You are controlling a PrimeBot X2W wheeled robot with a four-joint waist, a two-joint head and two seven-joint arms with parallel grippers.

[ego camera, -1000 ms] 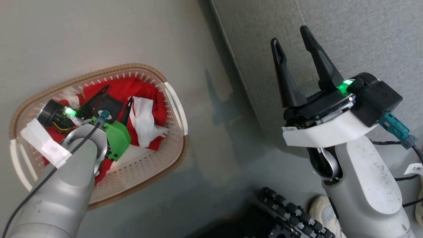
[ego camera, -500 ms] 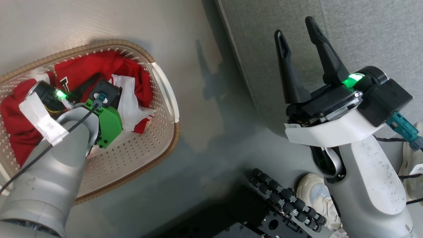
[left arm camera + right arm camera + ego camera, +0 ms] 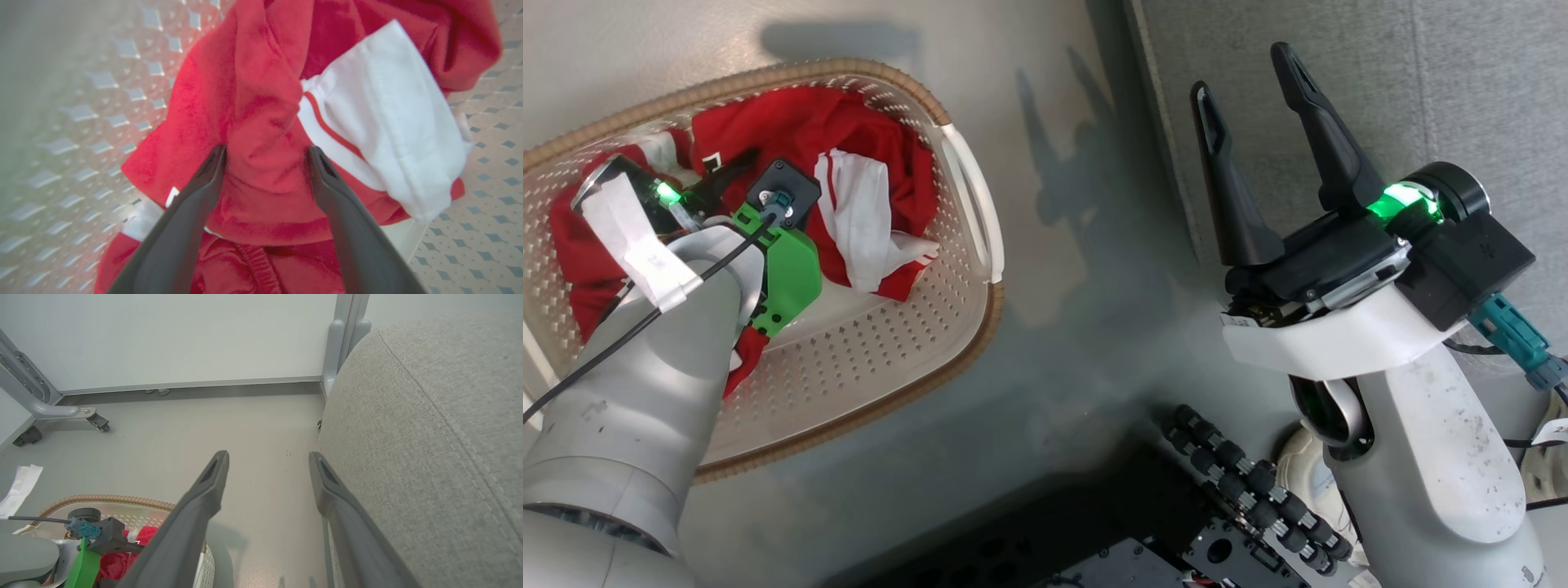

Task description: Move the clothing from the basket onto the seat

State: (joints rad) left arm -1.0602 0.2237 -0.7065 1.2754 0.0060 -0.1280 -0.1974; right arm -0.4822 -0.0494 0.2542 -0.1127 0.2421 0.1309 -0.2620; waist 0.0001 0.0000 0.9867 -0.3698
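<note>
Your left gripper (image 3: 266,151) is down inside the basket with its fingers spread wide, a raised fold of red fabric lying between them but not pinched; you cannot tell from the wrist view whether the tips press into the cloth. Your right gripper (image 3: 1240,73) hangs with its fingers just as far apart and nothing between them, poised over the near edge of the seat (image 3: 1339,65), the grey upholstered cushion with a stitched seam that takes up the upper right of the head view. The grey floor (image 3: 1054,327) runs between the seat and the basket (image 3: 866,359), which stands well apart from the seat at the robot's left, its brown rim and white handle turned toward the cushion. The clothing (image 3: 792,131) lies bunched in the far half of the basket, all of it inside the rim, leaving the nearer perforated bottom bare. A white panel (image 3: 384,122) edged with a thin red stripe folds over the red fabric just beside your left gripper's fingers.
</note>
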